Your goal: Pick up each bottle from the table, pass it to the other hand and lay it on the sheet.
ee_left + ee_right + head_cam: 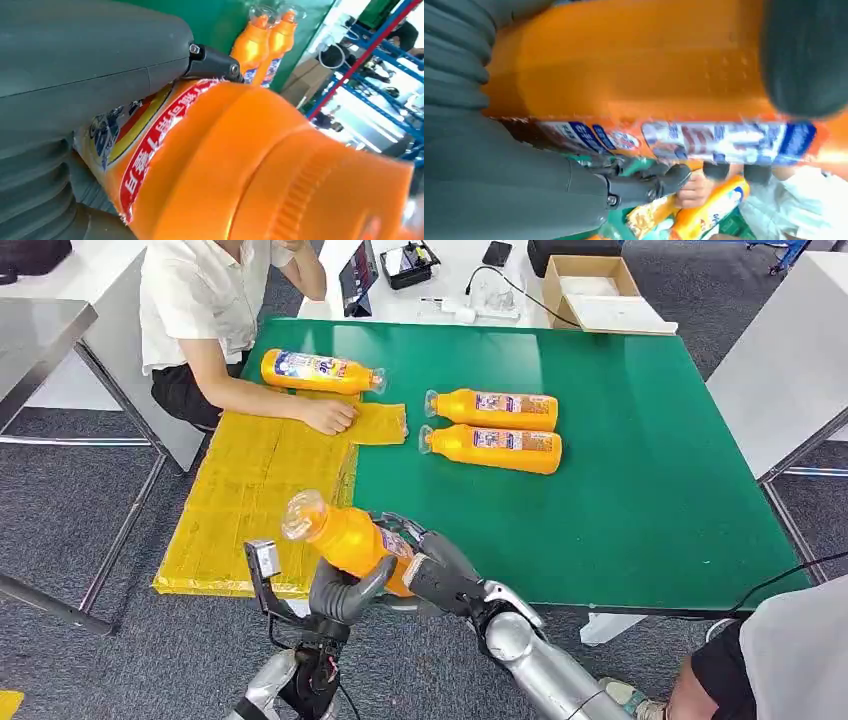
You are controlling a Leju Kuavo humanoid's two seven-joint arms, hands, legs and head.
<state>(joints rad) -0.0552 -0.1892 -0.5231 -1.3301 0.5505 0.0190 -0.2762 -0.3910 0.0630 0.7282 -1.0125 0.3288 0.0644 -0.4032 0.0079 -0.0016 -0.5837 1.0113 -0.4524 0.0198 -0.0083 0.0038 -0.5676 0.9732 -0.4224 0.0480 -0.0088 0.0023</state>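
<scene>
Mid-handoff at 6 o'clock off the table [640,490]: left hand's fingers wrap the orange bottle [345,537] from under, right hand [440,575] open, releasing base.

Left robot hand [345,592] and right robot hand [440,575] meet (left fingers curled).

Lab or workshop, blue metal racking [350,75], grey carpet [120,640], white worktables [790,360], cardboard box [590,285]

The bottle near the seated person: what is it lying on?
That bottle lies on the yellow sheet, which covers the green table. The person's hand rests on the sheet beside it. What lies beneath the sheet is hidden.
</scene>
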